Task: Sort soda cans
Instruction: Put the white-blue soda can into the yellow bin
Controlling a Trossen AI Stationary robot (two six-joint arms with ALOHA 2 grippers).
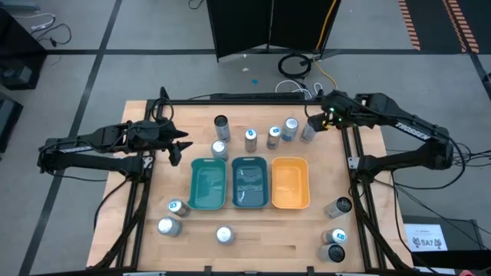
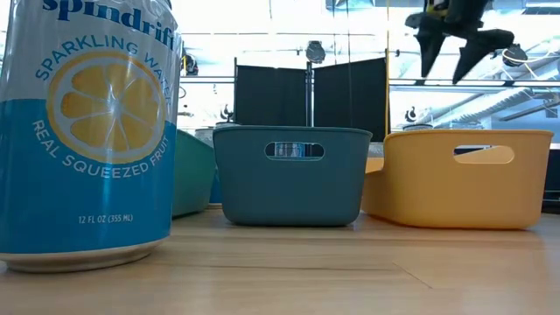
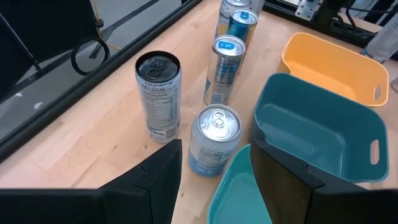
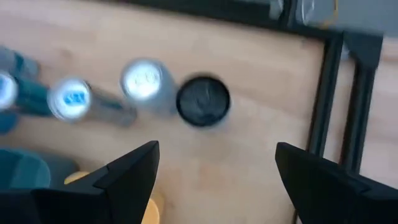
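Several silver soda cans stand upright in a far row: a dark-topped one (image 1: 222,123), a plain one (image 1: 219,149), blue-marked ones (image 1: 251,138) and others toward the right (image 1: 290,127). More cans stand near the front corners (image 1: 170,218) (image 1: 336,244). My left gripper (image 1: 182,146) hangs open left of the row; in its wrist view my left gripper (image 3: 214,186) faces the plain can (image 3: 214,140). My right gripper (image 1: 316,123) hovers open above the row's right end; my right gripper (image 4: 217,180) has a dark-topped can (image 4: 203,101) ahead of it and holds nothing.
Green (image 1: 207,184), teal (image 1: 249,184) and orange (image 1: 290,184) trays stand side by side at the table's middle. A blue lemon-print can (image 2: 87,131) stands close to the low camera. Black frame rails (image 1: 354,153) run along both table sides. Cables lie on the floor beyond.
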